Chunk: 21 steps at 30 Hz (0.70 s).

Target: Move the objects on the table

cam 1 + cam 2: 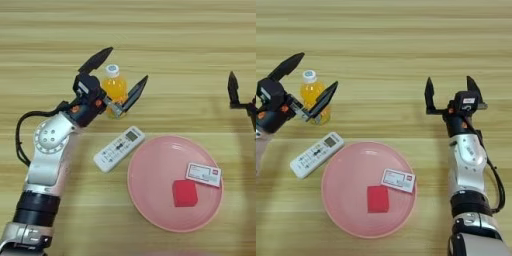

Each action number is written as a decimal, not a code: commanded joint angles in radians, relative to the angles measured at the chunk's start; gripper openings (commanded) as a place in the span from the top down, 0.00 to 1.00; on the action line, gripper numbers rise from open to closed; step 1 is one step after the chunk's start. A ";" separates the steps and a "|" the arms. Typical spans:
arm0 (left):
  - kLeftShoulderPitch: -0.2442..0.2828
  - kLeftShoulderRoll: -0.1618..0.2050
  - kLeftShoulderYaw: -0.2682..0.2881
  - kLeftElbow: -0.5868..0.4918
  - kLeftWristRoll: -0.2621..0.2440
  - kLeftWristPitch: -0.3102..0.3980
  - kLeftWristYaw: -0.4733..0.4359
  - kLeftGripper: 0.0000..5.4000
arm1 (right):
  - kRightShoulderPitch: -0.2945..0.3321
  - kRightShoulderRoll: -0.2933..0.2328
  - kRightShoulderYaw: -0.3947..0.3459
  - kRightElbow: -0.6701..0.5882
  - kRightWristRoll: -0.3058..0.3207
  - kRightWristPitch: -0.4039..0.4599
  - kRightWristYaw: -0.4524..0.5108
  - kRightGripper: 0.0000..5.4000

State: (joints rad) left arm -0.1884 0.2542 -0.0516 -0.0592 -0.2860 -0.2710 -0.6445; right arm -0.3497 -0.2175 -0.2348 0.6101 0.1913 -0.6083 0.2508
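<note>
I can read no text anywhere, white card (398,180) with a red corner patch on the pink plate (341,170) carries print too small for me to read, remote control (119,148) near left shows buttons and a display, markings illegible

The light wooden tabletop (165,35) looks like matt planks with a fine horizontal grain, and the big round pink plate (150,200) on it is smooth plastic with a soft sheen. The small orange-juice bottle (114,87) is clear glossy plastic with a white plastic cap, the white rectangular remote control (118,148) looks like matt plastic, the small red square block (185,193) has a flat, dull finish, and the little white card (203,174) beside it looks like printed paper or thin plastic, can't tell which. Both hands, left hand (121,75) and right hand (451,91), have matt black plastic-looking fingers, on arms with smooth silvery-grey shells that look like metal.
</note>
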 commanded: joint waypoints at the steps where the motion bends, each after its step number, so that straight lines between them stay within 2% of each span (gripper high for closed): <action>1: 0.077 0.065 0.023 -0.089 -0.061 0.080 -0.045 0.00 | -0.024 -0.002 0.001 0.002 0.001 -0.005 0.002 0.00; 3: 0.115 0.090 0.025 -0.117 -0.097 0.128 -0.069 0.00 | -0.024 -0.002 0.001 0.001 0.000 -0.005 0.001 0.00; 6: 0.148 0.120 0.029 -0.118 -0.094 0.184 -0.073 0.00 | -0.024 -0.002 0.002 0.000 0.000 -0.005 0.001 0.00; 11: 0.214 0.180 -0.004 -0.117 -0.056 0.266 -0.102 0.00 | -0.021 -0.002 0.003 -0.008 -0.001 -0.003 0.000 0.00; 15: 0.234 0.201 -0.022 -0.103 -0.013 0.311 -0.094 0.00 | -0.019 -0.003 0.003 -0.013 -0.001 -0.001 0.000 0.00; 18: 0.249 0.221 -0.049 -0.089 0.040 0.328 -0.095 0.00 | -0.019 -0.004 0.003 -0.014 0.000 0.000 0.000 0.00; 21: 0.261 0.231 -0.066 -0.089 0.064 0.339 -0.103 0.00 | -0.018 -0.004 0.003 -0.015 0.000 0.000 0.000 0.00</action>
State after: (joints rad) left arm 0.0623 0.4603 -0.1016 -0.1519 -0.2469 0.0465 -0.7412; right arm -0.3504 -0.2176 -0.2329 0.6039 0.1909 -0.6108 0.2496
